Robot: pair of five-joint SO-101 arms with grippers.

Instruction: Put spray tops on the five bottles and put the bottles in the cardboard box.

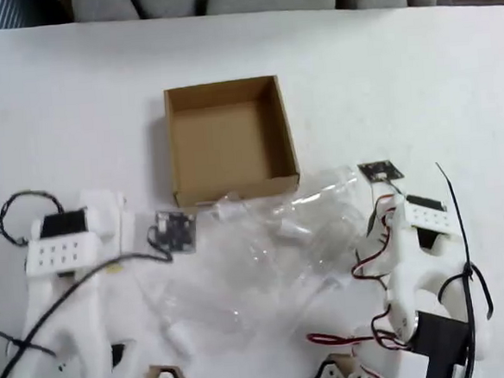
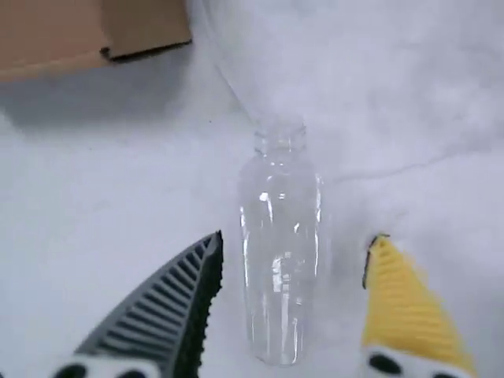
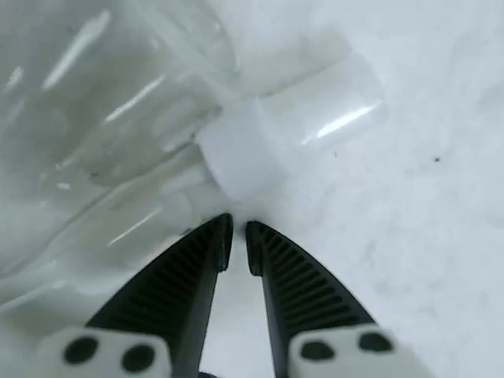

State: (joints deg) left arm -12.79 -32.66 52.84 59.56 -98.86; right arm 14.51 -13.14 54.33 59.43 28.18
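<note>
The cardboard box sits open-topped toward the far middle of the white table, its inside bare brown board; just in front of its near wall lies a heap of clear bottles, tumbled on their sides and overlapping so closely that I cannot tell their number; the left arm stands at 1 side of the heap and the right arm at the other, both low over the table; in the left wrist view 1 clear bottle lies on its side on the table, its threaded neck bare and pointing away from the claw toward more clear plastic beyond; the left gripper is released, its 2 fingers, 1 black and 1 yellow, spread wide with the bottle's body between them and a strip of table showing on each side of the bottle, so neither finger touches it; a corner of the cardboard box shows farther off in that view, well apart from the bottle; in the right wrist view the right gripper has its 2 black fingers drawn almost together, a thin slit left between the tips, clenched on nothing; the tips sit just beside a spray top, a white collar under a clear cover, which lies on the table against the clear bottles.
</note>
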